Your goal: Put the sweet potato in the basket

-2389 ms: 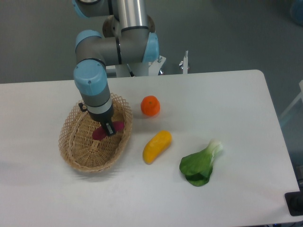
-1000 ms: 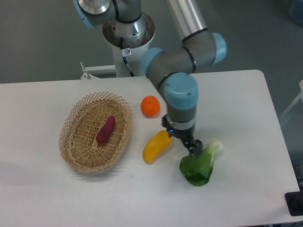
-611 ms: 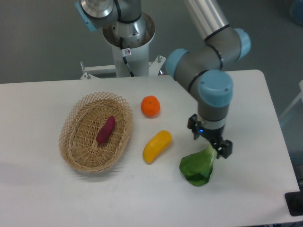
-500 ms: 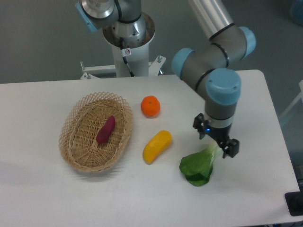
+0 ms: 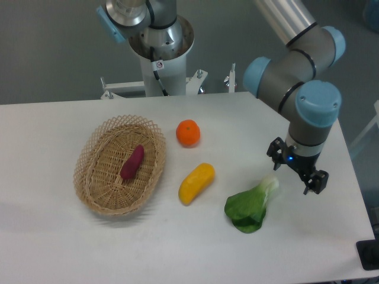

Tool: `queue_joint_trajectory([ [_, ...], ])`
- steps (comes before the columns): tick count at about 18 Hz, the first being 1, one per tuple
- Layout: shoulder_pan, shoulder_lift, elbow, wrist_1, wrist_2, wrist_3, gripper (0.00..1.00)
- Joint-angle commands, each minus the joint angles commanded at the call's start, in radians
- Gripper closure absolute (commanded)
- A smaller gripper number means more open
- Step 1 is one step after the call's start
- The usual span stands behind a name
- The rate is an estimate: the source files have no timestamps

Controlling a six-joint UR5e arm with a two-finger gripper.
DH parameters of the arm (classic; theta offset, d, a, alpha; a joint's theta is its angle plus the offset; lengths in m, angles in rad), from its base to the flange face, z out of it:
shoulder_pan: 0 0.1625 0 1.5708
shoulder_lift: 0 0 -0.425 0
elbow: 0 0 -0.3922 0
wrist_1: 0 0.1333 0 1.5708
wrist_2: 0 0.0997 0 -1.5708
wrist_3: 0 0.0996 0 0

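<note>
Beside the bok choy [image 5: 250, 205], tool [image 5: 298, 172] hangs empty, fingers apart.

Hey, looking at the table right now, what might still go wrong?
Little, probably. The sweet potato already lies inside the basket. The empty pincer hangs just right of the bok choy, so a low sweep might nudge that leafy green. It also sits near the table's right edge.
</note>
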Motion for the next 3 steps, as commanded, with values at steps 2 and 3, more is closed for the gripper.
queue_joint_trajectory([
  [2,0.000,0.000,-0.005,0.003,0.002,0.000,0.00],
  [3,0.000,0.000,-0.006,0.005,0.002,0.000,0.00],
])
